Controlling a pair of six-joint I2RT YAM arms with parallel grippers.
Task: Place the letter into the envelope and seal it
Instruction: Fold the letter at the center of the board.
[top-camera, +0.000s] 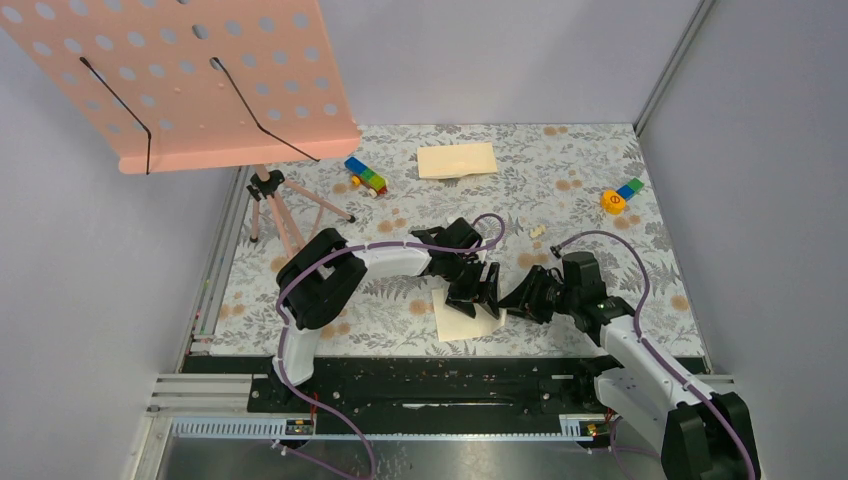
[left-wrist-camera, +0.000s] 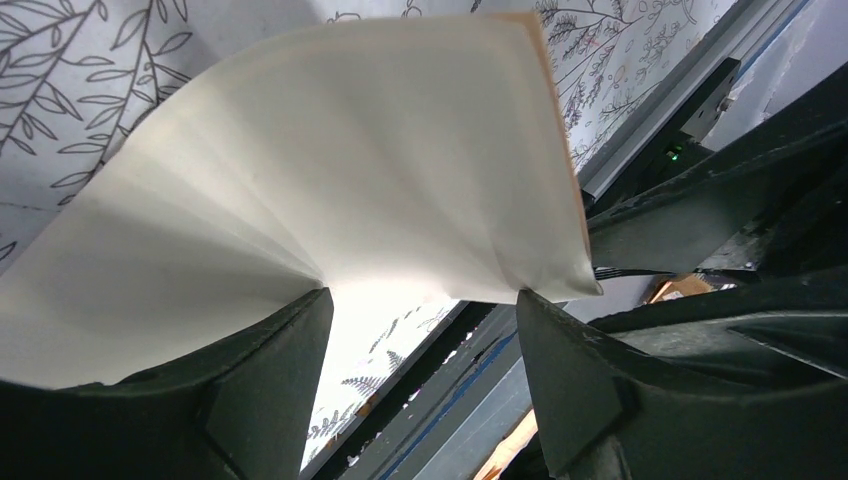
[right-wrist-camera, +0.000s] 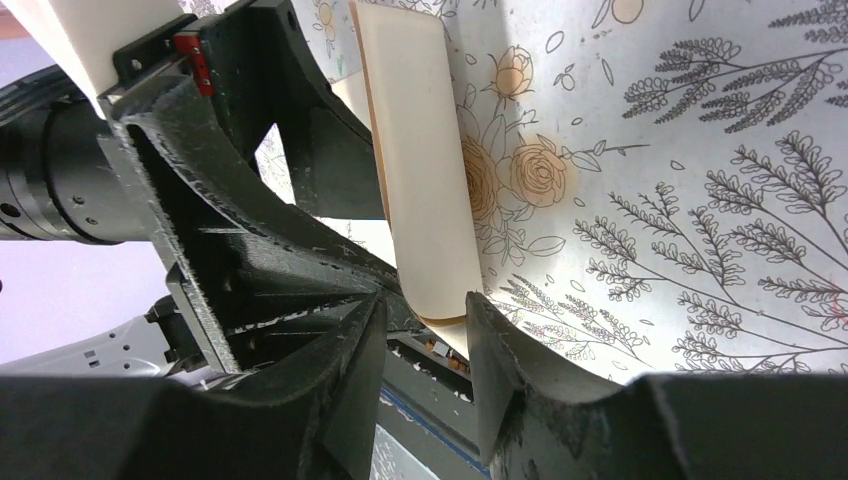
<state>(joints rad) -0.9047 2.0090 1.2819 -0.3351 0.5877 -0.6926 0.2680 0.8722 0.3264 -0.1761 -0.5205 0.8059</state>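
The letter (top-camera: 458, 325), a pale cream sheet, lies near the table's front edge and bows up from the patterned cloth. My left gripper (top-camera: 478, 290) is over it. In the left wrist view its jaws (left-wrist-camera: 420, 300) stand wide apart, with the curled sheet (left-wrist-camera: 350, 150) spanning both tips. My right gripper (top-camera: 520, 297) sits just to its right. Its jaws (right-wrist-camera: 425, 305) are parted, and the sheet's raised edge (right-wrist-camera: 420, 180) dips between the tips, against the right finger. The tan envelope (top-camera: 457, 160) lies flat at the back middle, far from both grippers.
An orange perforated music stand (top-camera: 200, 80) on a tripod (top-camera: 275, 210) overhangs the back left. Toy blocks lie at the back (top-camera: 366, 177) and at the right (top-camera: 620, 196). A small white scrap (top-camera: 538, 231) lies behind the grippers. A black rail (top-camera: 450, 375) runs along the front edge.
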